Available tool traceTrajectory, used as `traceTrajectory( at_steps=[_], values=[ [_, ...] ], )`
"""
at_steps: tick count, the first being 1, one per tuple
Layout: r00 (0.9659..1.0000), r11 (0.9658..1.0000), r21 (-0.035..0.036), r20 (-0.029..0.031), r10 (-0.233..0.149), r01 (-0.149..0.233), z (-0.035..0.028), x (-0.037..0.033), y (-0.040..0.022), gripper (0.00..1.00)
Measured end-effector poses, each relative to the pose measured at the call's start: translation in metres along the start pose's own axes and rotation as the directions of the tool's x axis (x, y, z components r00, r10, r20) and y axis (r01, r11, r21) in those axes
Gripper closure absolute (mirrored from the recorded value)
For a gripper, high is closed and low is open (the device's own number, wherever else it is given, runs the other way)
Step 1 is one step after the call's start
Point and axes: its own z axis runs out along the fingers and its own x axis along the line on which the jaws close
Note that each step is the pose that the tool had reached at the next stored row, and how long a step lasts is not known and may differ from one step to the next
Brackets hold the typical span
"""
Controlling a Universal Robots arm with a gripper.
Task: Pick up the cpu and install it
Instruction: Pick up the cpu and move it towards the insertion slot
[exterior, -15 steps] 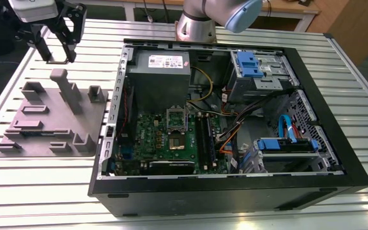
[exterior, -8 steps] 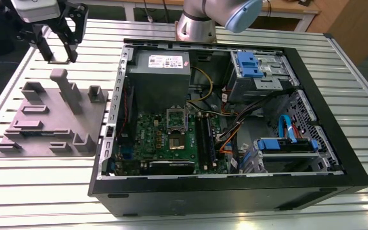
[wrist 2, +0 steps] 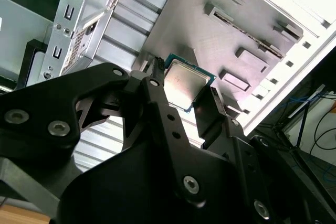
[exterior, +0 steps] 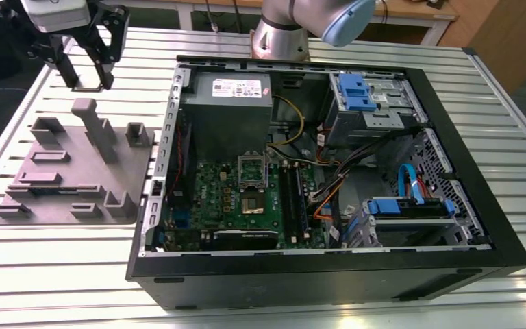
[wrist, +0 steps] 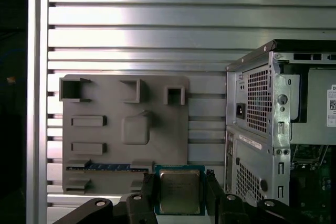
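Silver desk (exterior: 62,274) under everything. On it, an open black case (exterior: 336,274), with a grey tray (exterior: 62,164) at nine o'clock of it in the exterior view. At the tray's twelve o'clock, the end effector (exterior: 88,82) — pinching the cpu (wrist: 179,191) by two edges. Probably best carried flat and slow — no harder squeeze, no bumps.

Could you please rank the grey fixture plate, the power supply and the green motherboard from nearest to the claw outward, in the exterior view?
1. Grey fixture plate, right by the claw gripping the cpu, exterior view's left.
2. Power supply, inside the case, mid-view.
3. Green motherboard, inside the case, beyond the power supply.
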Motion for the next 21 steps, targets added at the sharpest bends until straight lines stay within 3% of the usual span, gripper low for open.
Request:
traceTrajectory(
  at_steps=[21],
  values=[
    [1.0000,1.0000,0.0001,-0.0001,0.000,0.000,-0.0001,-0.0123,0.0000,0.53]
  ],
)
